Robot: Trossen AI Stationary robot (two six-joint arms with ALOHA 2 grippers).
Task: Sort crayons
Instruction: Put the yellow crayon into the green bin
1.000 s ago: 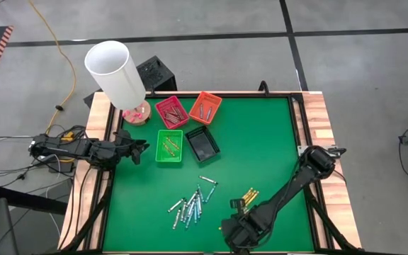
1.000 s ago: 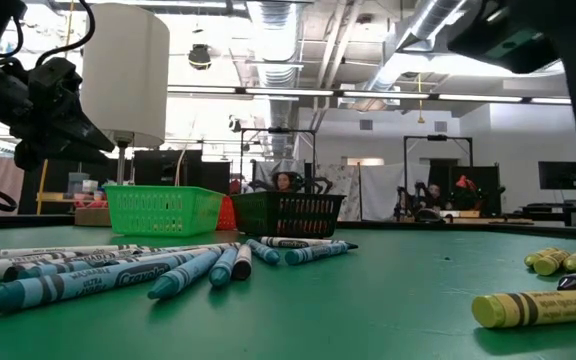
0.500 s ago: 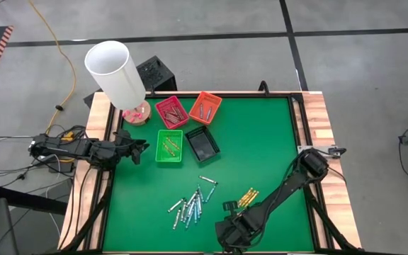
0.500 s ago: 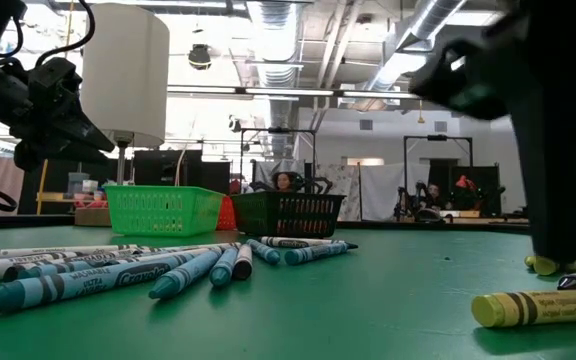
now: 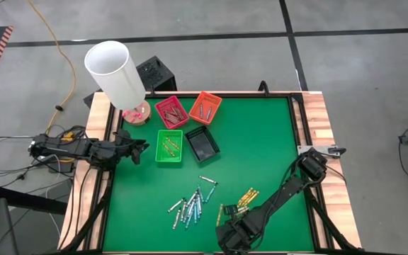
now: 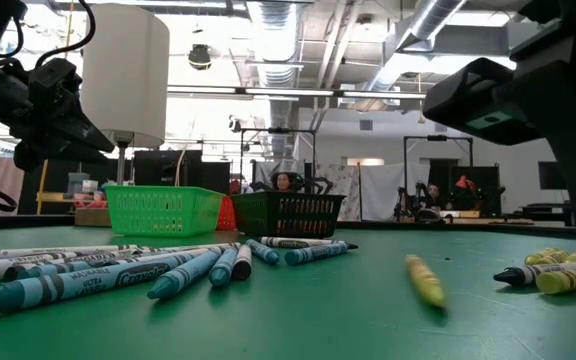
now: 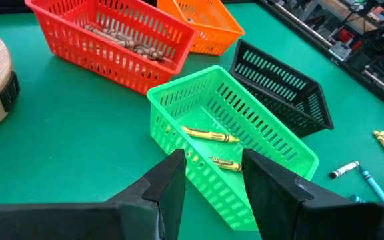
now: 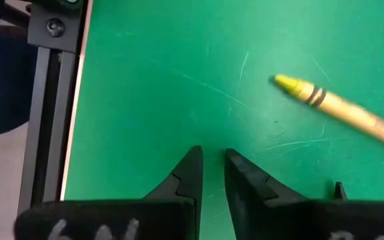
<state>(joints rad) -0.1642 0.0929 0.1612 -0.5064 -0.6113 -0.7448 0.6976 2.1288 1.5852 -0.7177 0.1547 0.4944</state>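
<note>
Right end effector (image 8: pixel 210 175) low over bench (image 5: pixel 261 142), near edge, fingers slightly parted, empty. Yellow crayon (image 8: pixel 335 107) loose just beside. Pickup step; next: straddle it, close. Left end effector (image 7: pixel 212 183) parted, empty, beside green tray (image 7: pixel 245 127).

The far right half of the green surface (image 5: pixel 268 134) lies bare, giving open passage; the four trays, red (image 5: pixel 171 111), orange (image 5: pixel 205 107), green (image 5: pixel 169 146) and black (image 5: pixel 202 143), crowd the far left part, touching or just beside one another; a tall white cylinder (image 5: pixel 114 72) stands at the far left corner; a scatter of blue crayons (image 5: pixel 190 204) and yellow crayons (image 5: pixel 245 197) blocks the near middle, with a bare strip between the two groups.
</note>
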